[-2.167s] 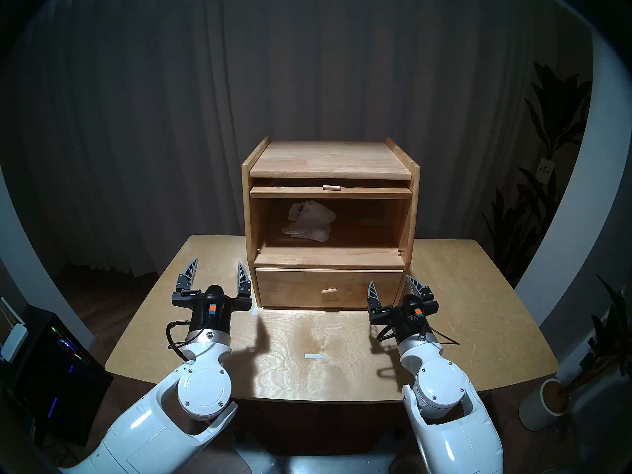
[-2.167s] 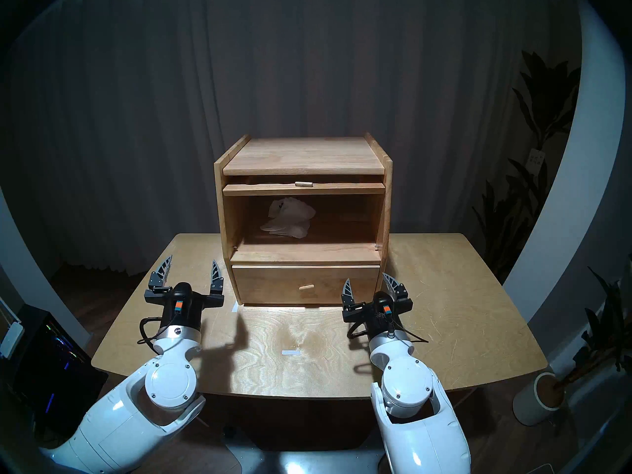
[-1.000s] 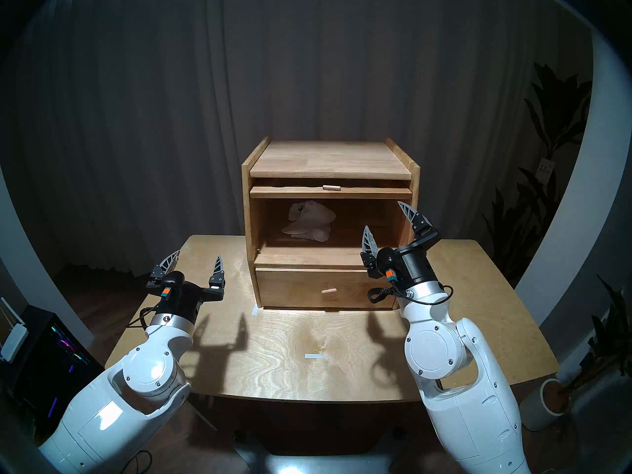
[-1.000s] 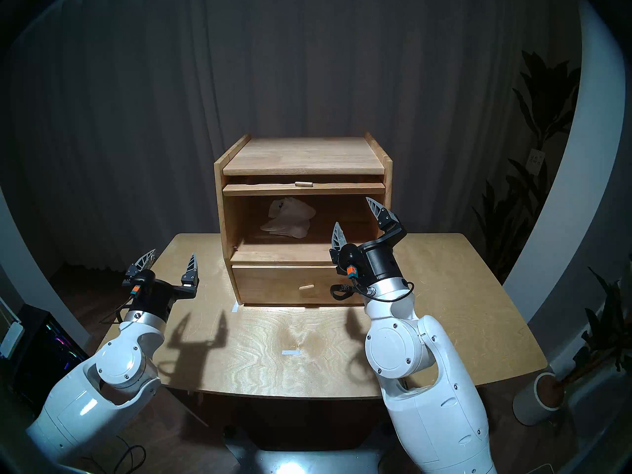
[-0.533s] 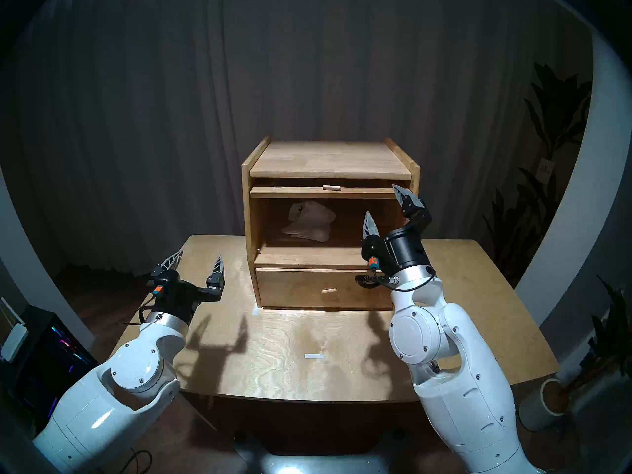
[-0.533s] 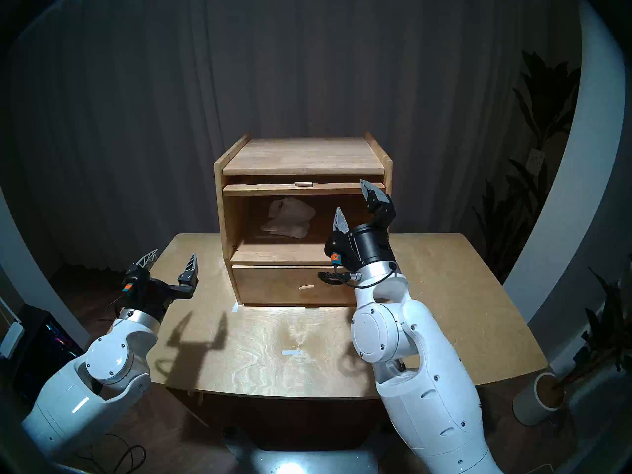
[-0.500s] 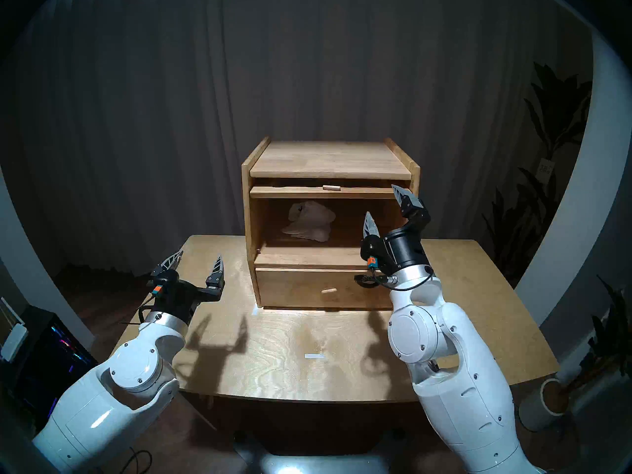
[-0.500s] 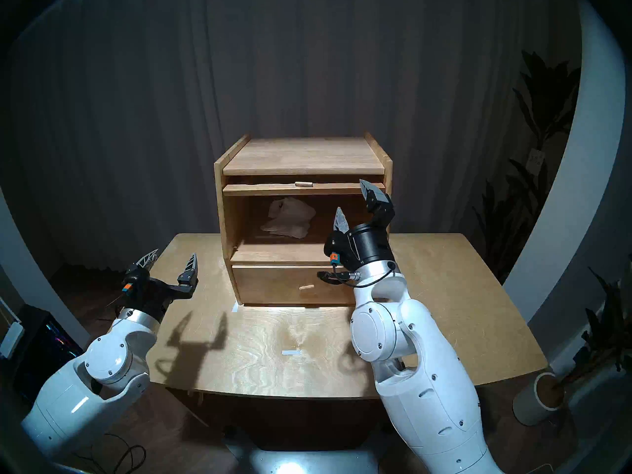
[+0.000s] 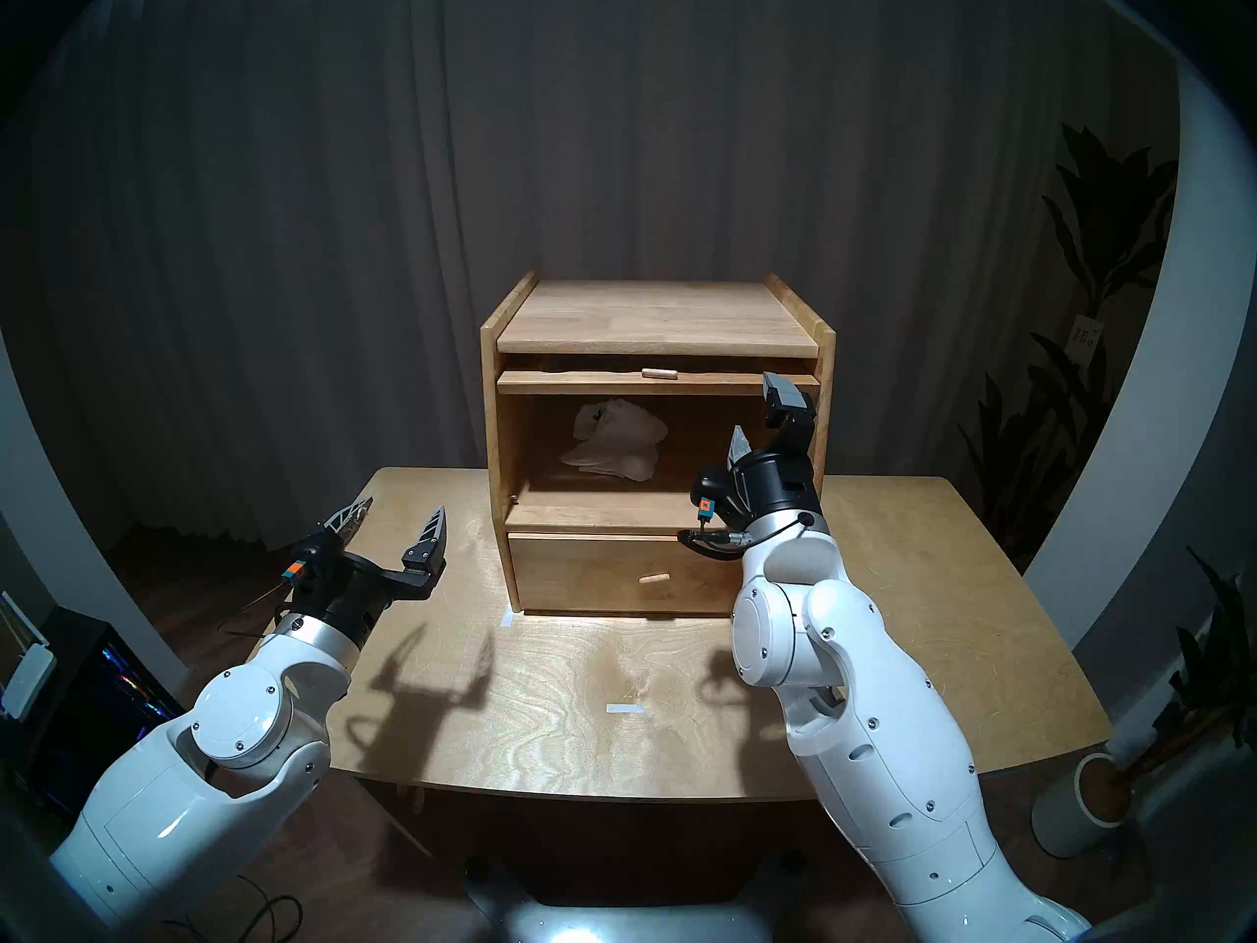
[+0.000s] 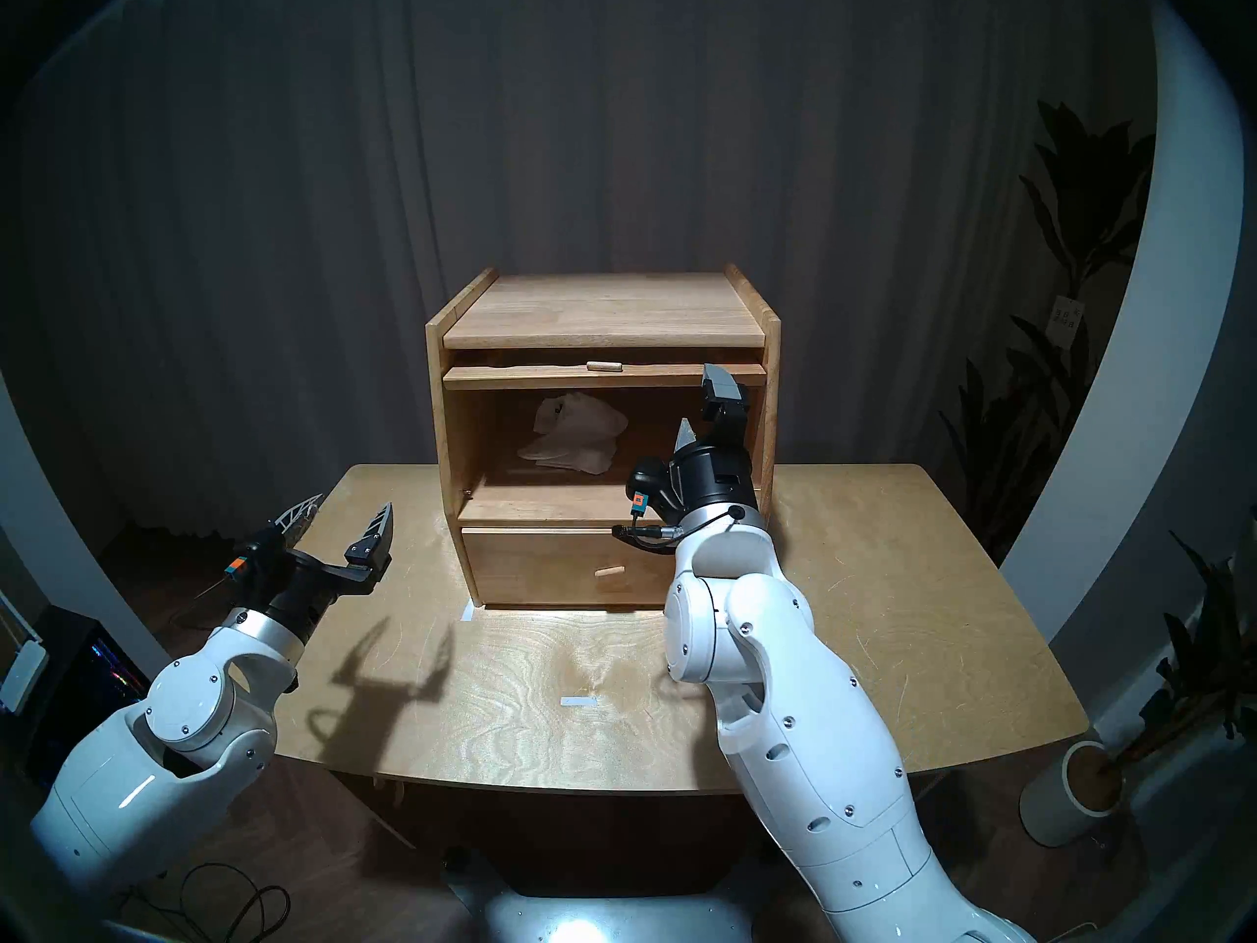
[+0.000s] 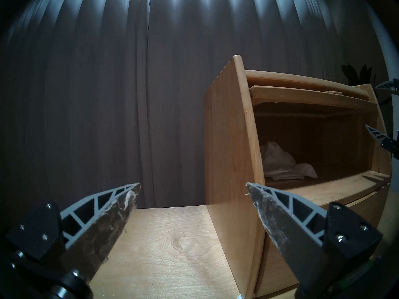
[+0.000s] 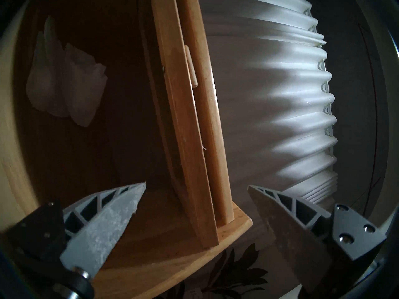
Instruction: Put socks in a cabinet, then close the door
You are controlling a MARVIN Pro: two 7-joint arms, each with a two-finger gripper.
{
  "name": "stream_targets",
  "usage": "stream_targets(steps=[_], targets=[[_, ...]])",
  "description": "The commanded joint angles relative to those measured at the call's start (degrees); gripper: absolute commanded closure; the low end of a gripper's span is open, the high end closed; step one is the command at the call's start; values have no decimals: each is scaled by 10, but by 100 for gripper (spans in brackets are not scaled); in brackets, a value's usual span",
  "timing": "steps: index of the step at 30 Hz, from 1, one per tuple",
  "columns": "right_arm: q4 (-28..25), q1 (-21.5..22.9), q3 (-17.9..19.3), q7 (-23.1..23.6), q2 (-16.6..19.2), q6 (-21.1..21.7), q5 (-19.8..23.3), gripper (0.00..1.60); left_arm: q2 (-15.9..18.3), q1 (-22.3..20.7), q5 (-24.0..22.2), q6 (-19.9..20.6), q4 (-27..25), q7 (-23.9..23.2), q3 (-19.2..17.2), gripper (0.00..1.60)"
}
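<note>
Dark pleated curtains point(image 9: 340, 241) hang behind a pale wooden bench point(image 9: 952, 615) that carries the cabinet point(image 9: 517, 390). Its door point(image 9: 578, 381) is lifted and slid back flat under the top board, peg handle point(image 9: 658, 373) facing out, so the compartment stands open. Inside, up and left of the right hand point(image 9: 760, 409), the socks point(image 9: 615, 439) lie crumpled toward the back. That hand is released, rolled on its side, the upper finger level with the door's front edge, the lower one before the opening. Well left of the cabinet, the left hand point(image 9: 398, 513) hangs spread and empty above the bench.
</note>
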Motion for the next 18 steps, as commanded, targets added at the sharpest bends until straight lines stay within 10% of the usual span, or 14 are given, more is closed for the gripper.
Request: stream_targets(steps=[1, 18], targets=[[21, 63, -15, 21, -35, 54, -58, 0, 24, 12, -43, -20, -5, -52, -29, 0], [113, 131, -52, 122, -83, 144, -142, 0, 76, 64, -203, -42, 19, -235, -92, 0]])
